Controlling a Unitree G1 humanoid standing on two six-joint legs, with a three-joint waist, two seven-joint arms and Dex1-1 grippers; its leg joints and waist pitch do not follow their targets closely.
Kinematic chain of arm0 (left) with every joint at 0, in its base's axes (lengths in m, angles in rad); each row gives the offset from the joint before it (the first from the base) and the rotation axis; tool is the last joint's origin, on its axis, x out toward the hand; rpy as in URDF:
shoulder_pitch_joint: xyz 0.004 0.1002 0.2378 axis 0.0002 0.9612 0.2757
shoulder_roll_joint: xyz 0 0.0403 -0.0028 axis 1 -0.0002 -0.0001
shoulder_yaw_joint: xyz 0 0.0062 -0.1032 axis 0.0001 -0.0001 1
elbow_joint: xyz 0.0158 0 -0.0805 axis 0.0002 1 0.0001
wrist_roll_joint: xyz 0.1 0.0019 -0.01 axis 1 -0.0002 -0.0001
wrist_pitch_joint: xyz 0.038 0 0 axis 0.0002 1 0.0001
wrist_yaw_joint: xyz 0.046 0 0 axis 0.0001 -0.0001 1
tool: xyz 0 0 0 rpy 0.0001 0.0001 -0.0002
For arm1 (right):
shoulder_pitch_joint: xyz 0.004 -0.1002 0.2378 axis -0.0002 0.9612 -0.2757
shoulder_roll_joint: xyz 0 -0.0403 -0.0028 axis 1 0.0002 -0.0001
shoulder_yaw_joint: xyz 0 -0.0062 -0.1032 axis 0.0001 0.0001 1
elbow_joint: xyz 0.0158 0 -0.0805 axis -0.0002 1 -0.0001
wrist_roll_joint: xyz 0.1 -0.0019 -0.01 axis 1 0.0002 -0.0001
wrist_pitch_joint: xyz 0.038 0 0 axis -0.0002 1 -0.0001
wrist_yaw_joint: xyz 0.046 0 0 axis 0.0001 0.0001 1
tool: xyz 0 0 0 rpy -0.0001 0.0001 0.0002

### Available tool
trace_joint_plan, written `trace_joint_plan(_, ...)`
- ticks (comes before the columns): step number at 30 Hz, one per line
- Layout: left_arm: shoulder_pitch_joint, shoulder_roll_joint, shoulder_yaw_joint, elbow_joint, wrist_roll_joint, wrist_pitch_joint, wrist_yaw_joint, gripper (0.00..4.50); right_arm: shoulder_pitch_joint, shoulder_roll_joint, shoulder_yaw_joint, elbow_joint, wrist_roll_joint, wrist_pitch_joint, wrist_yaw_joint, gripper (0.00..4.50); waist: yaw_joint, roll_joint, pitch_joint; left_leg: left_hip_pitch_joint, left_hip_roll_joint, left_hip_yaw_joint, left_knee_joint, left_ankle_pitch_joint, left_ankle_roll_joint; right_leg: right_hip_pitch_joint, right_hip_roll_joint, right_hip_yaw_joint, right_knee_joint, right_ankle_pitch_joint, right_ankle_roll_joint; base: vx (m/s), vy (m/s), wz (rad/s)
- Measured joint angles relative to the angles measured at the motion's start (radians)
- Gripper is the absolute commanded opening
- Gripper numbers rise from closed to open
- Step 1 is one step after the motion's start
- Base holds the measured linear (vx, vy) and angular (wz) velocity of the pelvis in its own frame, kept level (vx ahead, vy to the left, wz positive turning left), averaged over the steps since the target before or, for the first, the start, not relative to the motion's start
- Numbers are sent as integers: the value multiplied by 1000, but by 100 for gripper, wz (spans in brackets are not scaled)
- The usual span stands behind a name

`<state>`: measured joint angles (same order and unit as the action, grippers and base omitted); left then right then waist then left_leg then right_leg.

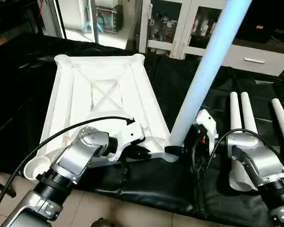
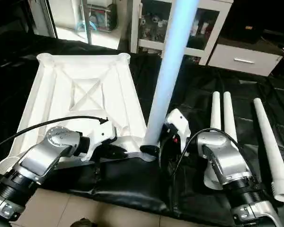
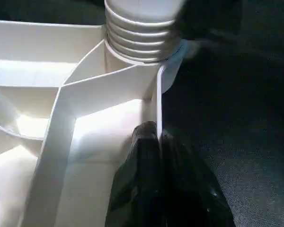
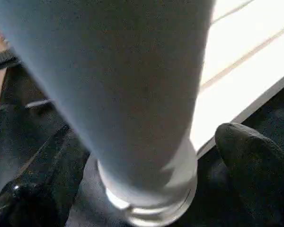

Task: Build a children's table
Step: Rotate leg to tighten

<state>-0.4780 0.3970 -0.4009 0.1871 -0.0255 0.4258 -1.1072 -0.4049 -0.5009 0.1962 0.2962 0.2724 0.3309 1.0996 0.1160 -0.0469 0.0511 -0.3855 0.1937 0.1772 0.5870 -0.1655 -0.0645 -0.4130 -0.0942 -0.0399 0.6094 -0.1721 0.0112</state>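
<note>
The white tabletop (image 1: 66,109) lies upside down on black cloth, its X-braced ribs facing up. One long white leg (image 1: 203,75) stands upright in the near right corner socket (image 1: 173,153); its threaded end (image 3: 142,33) shows several ridges above the socket. My left gripper (image 1: 143,152) is shut on the tabletop's near rim (image 3: 157,109), just left of that socket. My right gripper (image 4: 146,184) is open around the leg's base, one finger (image 4: 251,165) standing apart from it. Three more legs (image 2: 221,118) lie on the cloth to the right.
The empty near left corner socket (image 1: 35,168) overhangs the cloth's edge above the tiled floor (image 1: 113,208). A white cabinet with glass doors (image 1: 180,23) and a drawer unit (image 1: 255,59) stand behind. A black cable (image 1: 61,135) arcs over my left forearm.
</note>
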Motion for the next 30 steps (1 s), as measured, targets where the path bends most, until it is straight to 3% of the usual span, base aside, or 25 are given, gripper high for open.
trace_joint_plan(11,6,14,0,-15,0,7,-4,0,0,-23,0,37,4,-37,84,447,-1,-1,0,0,0,0,1,0,0,0,0,0,1,0,0,0,0,0)
trace_joint_plan(30,5,19,-2,-17,0,9,-5,0,-18,4,7,104,-9,-99,96,294,-3,-1,0,1,1,0,2,0,0,0,0,0,2,0,0,0,0,0)
